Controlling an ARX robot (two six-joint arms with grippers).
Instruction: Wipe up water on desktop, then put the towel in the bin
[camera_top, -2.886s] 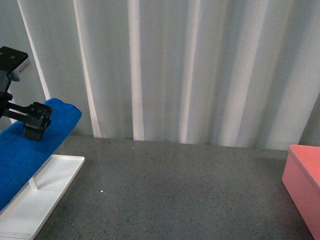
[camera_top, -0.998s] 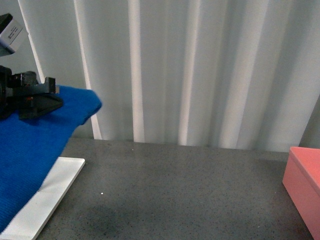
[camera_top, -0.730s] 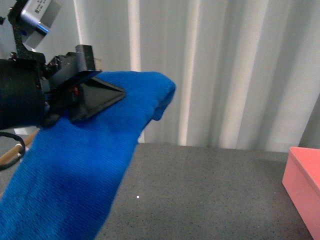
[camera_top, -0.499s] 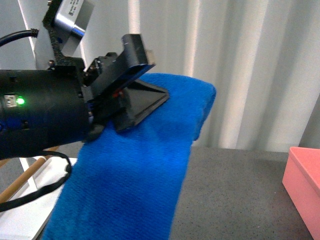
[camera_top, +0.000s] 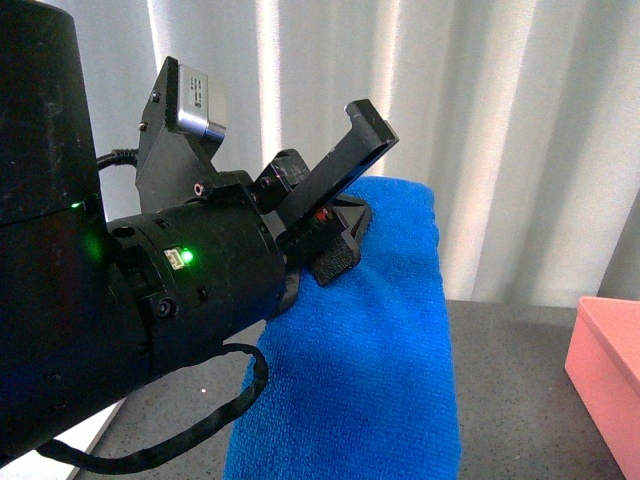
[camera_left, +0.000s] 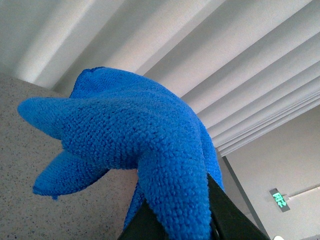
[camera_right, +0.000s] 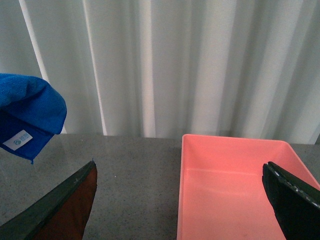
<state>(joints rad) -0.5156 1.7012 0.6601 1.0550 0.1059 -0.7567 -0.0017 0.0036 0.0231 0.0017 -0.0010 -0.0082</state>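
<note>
My left gripper (camera_top: 340, 225) is shut on the bright blue towel (camera_top: 375, 350) and holds it high above the dark speckled desktop (camera_top: 510, 400), so it hangs down in the middle of the front view. In the left wrist view the towel (camera_left: 135, 135) bulges out between the black fingers (camera_left: 227, 210). It also shows in the right wrist view (camera_right: 27, 112), with a white label. The salmon-pink bin (camera_top: 605, 370) stands at the right edge; it is empty in the right wrist view (camera_right: 230, 190). My right gripper (camera_right: 182, 205) is open, with the bin ahead of its fingers.
The left arm's black body (camera_top: 120, 300) fills the left of the front view and hides the white rack apart from a corner of its base (camera_top: 60, 440). White curtains (camera_top: 500, 130) hang behind the desktop.
The left gripper has lifted the towel off the rack and carried it right and closer to the camera. The arm now hides the rack.
</note>
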